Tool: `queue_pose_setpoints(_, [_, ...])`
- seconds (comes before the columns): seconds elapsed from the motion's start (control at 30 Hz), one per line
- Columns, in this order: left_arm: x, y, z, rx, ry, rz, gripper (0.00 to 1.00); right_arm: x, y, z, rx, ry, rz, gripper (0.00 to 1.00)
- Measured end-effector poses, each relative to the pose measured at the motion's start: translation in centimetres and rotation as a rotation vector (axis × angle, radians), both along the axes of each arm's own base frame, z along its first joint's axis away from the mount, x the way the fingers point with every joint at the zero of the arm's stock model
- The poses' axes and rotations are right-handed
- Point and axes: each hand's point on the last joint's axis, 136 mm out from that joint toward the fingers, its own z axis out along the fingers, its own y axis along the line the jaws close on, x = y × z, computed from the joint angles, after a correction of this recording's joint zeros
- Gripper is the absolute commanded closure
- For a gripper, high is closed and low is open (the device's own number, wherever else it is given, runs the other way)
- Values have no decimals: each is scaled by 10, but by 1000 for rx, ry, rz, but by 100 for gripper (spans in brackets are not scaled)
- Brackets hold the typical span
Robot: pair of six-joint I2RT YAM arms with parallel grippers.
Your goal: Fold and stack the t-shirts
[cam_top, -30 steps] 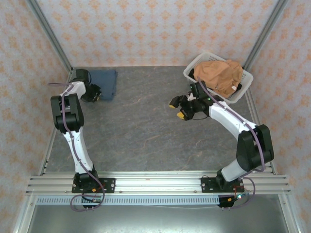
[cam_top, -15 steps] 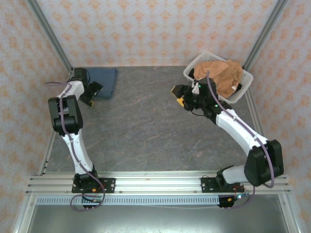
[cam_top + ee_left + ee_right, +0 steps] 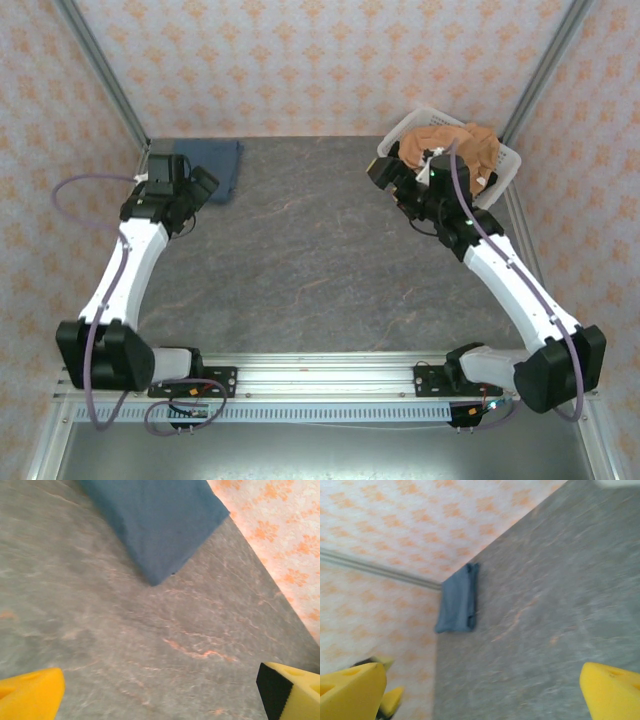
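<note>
Both arms swung outward. Left gripper [image 3: 203,185], spread and empty, sits beside the folded slate-blue shirt [image 3: 218,160] in the table [image 3: 300,260] far-left corner. Right gripper [image 3: 383,172], spread, is nearer the orange-tan shirt [image 3: 455,150], heaped rightward in the basket [image 3: 505,175].

Free room mid table [image 3: 320,260]; basket [image 3: 500,190] far right, blue shirt [image 3: 225,160] far left.

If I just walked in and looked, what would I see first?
Probably the crumpled orange shirt heaped in the white basket at the table's far right corner, just beyond the right gripper. Across from it, a blue shirt lies neatly folded in the far left corner, beside the left gripper. Both grippers stand wide open, with bright yellow fingertips, holding nothing.
</note>
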Motion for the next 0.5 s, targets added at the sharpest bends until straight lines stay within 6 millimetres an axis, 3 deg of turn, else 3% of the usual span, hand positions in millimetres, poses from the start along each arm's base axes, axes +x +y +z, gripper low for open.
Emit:
queue_pose_setpoints(0.07, [-22, 6, 7, 74, -4, 44, 0, -7, -19, -3, -74, 5, -57, 1])
queue_pose_setpoints(0.17, [-53, 14, 15, 208, -54, 96, 0, -19, -63, -11, -242, 30, -222, 0])
queue_pose_setpoints(0.27, [-74, 23, -3, 380, -112, 49, 0, -22, -109, -30, -471, 12, -362, 1])
queue_pose_setpoints(0.3, [-79, 28, -17, 442, -105, 32, 0, -24, -123, -46, -553, -3, -379, 1])
queue_pose_setpoints(0.4, [-84, 33, -68, 590, -34, -66, 0, -41, -158, -119, -787, 3, -390, 1])
queue_pose_setpoints(0.5, [-82, 33, -114, 649, 69, -154, 0, -60, -184, -187, -927, 87, -372, 1])
